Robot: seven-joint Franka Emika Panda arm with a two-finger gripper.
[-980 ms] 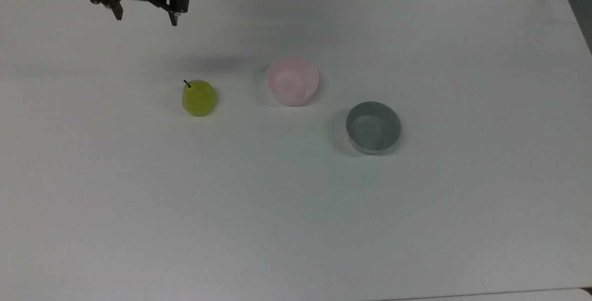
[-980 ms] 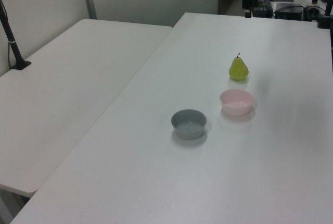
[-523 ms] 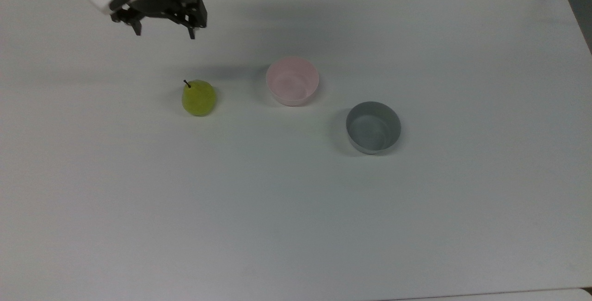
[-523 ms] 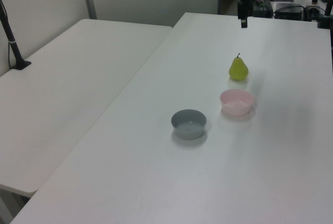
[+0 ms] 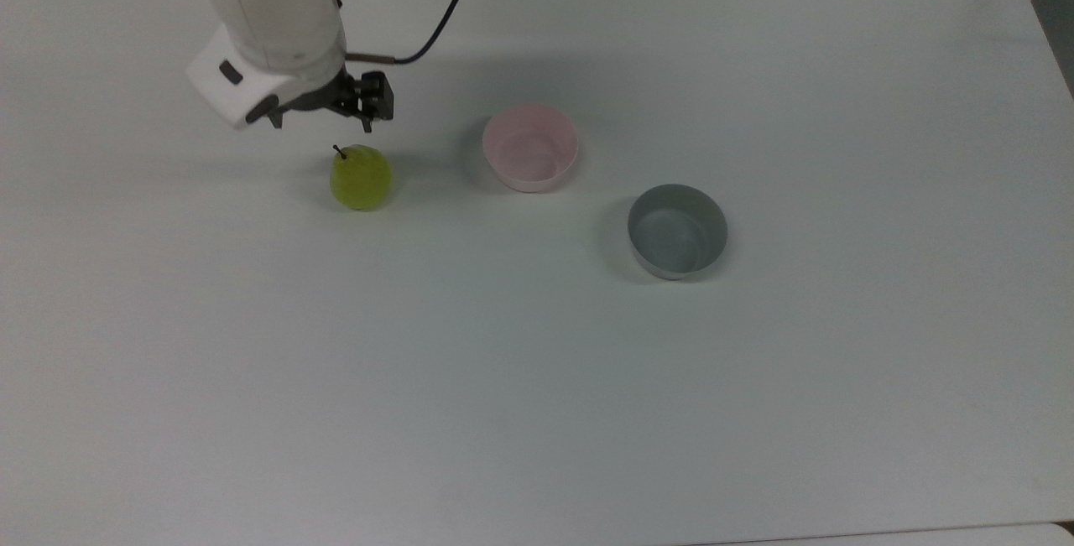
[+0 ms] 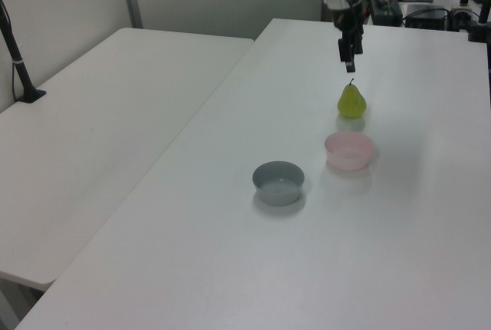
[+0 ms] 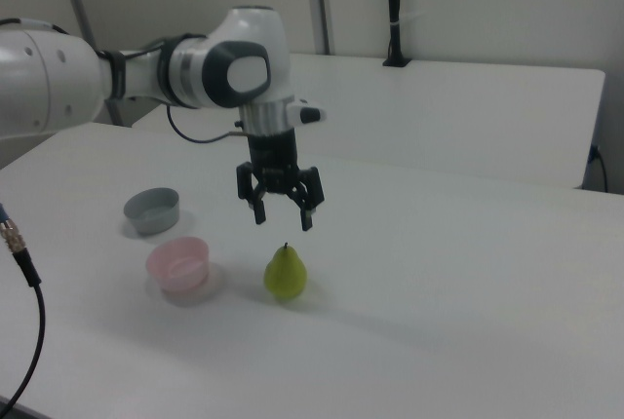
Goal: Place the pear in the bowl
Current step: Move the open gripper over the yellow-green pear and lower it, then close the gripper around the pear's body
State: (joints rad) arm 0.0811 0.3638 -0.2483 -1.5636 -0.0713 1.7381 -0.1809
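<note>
1. Hovering above the pear (image 7: pixel 286 273), gripper (image 7: pixel 282 221) hangs w/ fingers spread wide and nothing between them; right view shows clear air between fingertips and stem.
2. Pear stands upright on the white table (image 5: pixel 537 403), stem up. In top view it's to the left of the pink bowl (image 5: pixel 530 148), near but apart. Grey bowl (image 5: pixel 677 231) sits farther on toward the top view's right; not the target.
3. In left view the gripper (image 6: pixel 348 52) is above and a bit behind the pear (image 6: pixel 351 102); in top view the gripper (image 5: pixel 323 122) lies just above-left of the pear (image 5: pixel 361 178), so probably not yet centred over it.
4. Handling, my guess: looks like a small rigid fruit model w/ smooth, slightly glossy skin, so light, stiff, prob. a bit slippery. Rounded tapering form means pads could slide up toward the neck if they close too high.
5. Where to hold: around the widest part of the belly, fingers on opposite sides, low enough to sit at or below the bulge. Avoid the stem, which is thin and no real purchase.
6. Risk: standing pear is easy to tip if one finger touches first; needs centring before closing.
7. Pink bowl (image 7: pixel 179 263) sits open side up and holds nothing; shallow, light plastic by the look, so a dropped pear could nudge it.
</note>
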